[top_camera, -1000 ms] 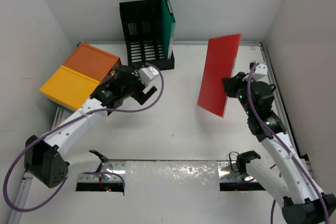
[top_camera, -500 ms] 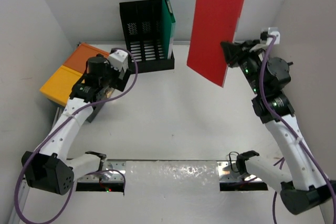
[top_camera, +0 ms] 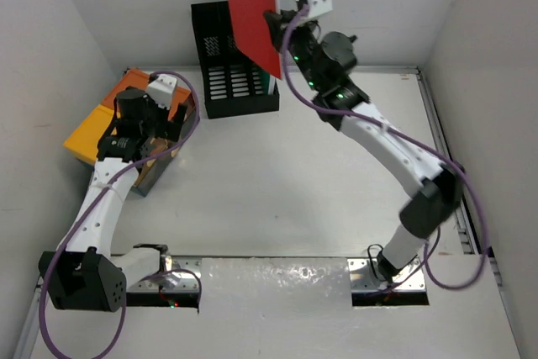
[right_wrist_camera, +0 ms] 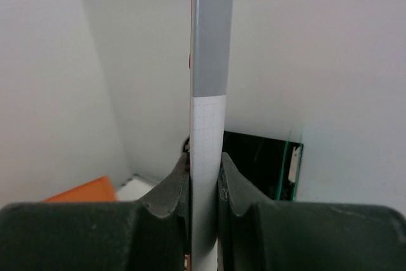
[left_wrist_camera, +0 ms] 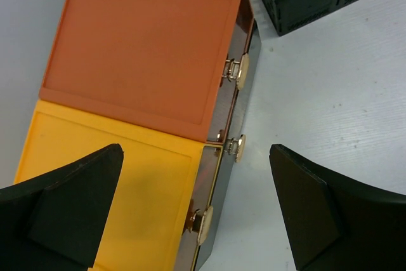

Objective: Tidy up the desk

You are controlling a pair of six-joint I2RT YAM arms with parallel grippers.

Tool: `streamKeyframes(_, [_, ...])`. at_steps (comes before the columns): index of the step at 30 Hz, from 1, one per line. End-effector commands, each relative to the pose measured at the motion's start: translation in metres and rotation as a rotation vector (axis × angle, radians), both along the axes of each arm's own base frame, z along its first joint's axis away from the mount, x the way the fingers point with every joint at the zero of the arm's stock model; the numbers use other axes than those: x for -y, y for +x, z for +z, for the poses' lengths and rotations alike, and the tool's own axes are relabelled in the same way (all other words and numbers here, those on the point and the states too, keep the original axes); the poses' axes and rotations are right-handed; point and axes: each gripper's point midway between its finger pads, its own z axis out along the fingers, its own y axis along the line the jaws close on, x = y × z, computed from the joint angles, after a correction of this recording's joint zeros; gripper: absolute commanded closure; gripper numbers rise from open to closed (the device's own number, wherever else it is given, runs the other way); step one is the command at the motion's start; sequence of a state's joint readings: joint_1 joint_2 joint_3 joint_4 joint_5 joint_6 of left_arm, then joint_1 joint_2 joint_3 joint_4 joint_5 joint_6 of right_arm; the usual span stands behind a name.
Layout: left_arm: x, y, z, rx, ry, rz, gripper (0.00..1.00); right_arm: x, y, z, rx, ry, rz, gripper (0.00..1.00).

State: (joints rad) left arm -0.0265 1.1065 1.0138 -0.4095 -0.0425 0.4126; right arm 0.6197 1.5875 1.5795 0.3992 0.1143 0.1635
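The right jaws pinch the red folder point(top_camera: 252, 6) by one edge, high over the black file rack point(top_camera: 227, 81) at the far edge of the walled bench point(top_camera: 336, 199). Gripped so thinly, it could tilt and miss a slot. The left jaws gape over the drawer box point(top_camera: 88, 139).

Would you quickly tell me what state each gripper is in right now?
Left gripper: open, holding nothing.
Right gripper: closed on the red folder.
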Motion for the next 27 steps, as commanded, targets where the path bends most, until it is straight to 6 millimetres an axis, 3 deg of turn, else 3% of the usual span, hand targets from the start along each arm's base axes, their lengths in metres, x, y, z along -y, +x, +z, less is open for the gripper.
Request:
streamKeyframes(1, [-0.010, 0.005, 0.005, 0.030, -0.001, 0.038, 0.00, 0.004, 0.040, 0.028, 0.132, 0.046, -0.152, 1.00])
streamKeyframes(2, [-0.012, 0.005, 0.003, 0.024, 0.002, 0.043, 0.00, -0.011, 0.061, 0.004, 0.105, 0.021, -0.157, 1.00])
streamKeyframes(3, [-0.012, 0.006, 0.000, 0.015, 0.007, 0.041, 0.01, -0.014, 0.065, 0.014, 0.136, 0.047, -0.164, 1.00])
streamKeyframes(4, [-0.012, 0.006, -0.003, 0.005, 0.009, 0.038, 0.01, -0.017, 0.073, 0.009, 0.139, 0.043, -0.178, 1.00])
streamKeyframes(5, [-0.011, 0.006, -0.005, 0.001, 0.010, 0.036, 0.00, -0.027, 0.086, -0.010, 0.123, 0.032, -0.187, 1.00])
streamKeyframes(6, [-0.011, 0.007, -0.008, -0.009, 0.011, 0.035, 0.00, -0.029, 0.088, -0.003, 0.152, 0.056, -0.191, 1.00])
streamKeyframes(10, [-0.013, 0.010, -0.015, -0.030, 0.020, 0.035, 0.00, -0.051, 0.115, -0.028, 0.144, 0.031, -0.184, 1.00])
streamKeyframes(11, [-0.012, 0.011, -0.017, -0.036, 0.019, 0.036, 0.00, -0.053, 0.117, -0.021, 0.161, 0.041, -0.184, 1.00])
streamKeyframes(12, [-0.012, 0.012, -0.019, -0.044, 0.020, 0.034, 0.00, -0.061, 0.128, -0.041, 0.136, 0.012, -0.184, 1.00])
streamKeyframes(14, [-0.012, 0.013, -0.024, -0.058, 0.021, 0.029, 0.01, -0.062, 0.134, -0.044, 0.146, 0.021, -0.202, 1.00])
streamKeyframes(15, [-0.012, 0.013, -0.025, -0.061, 0.022, 0.027, 0.00, -0.063, 0.141, -0.058, 0.149, -0.008, -0.230, 1.00])
streamKeyframes(17, [-0.011, 0.013, -0.025, -0.064, 0.023, 0.023, 0.01, -0.059, 0.145, -0.064, 0.163, 0.010, -0.268, 1.00])
streamKeyframes(18, [-0.011, 0.014, -0.026, -0.067, 0.022, 0.022, 0.00, -0.062, 0.152, -0.079, 0.155, 0.002, -0.272, 1.00])
streamKeyframes(20, [-0.011, 0.014, -0.026, -0.069, 0.023, 0.020, 0.00, -0.068, 0.153, -0.084, 0.184, 0.019, -0.258, 1.00])
streamKeyframes(21, [-0.011, 0.014, -0.029, -0.075, 0.024, 0.021, 0.00, -0.072, 0.159, -0.100, 0.181, 0.012, -0.255, 1.00])
streamKeyframes(24, [-0.011, 0.013, -0.031, -0.082, 0.028, 0.018, 0.00, -0.079, 0.157, -0.109, 0.234, 0.045, -0.257, 1.00])
streamKeyframes(25, [-0.011, 0.013, -0.030, -0.082, 0.029, 0.018, 0.00, -0.087, 0.158, -0.126, 0.229, 0.042, -0.255, 1.00])
streamKeyframes(27, [-0.012, 0.013, -0.030, -0.083, 0.031, 0.020, 0.00, -0.087, 0.155, -0.129, 0.246, 0.073, -0.276, 1.00])
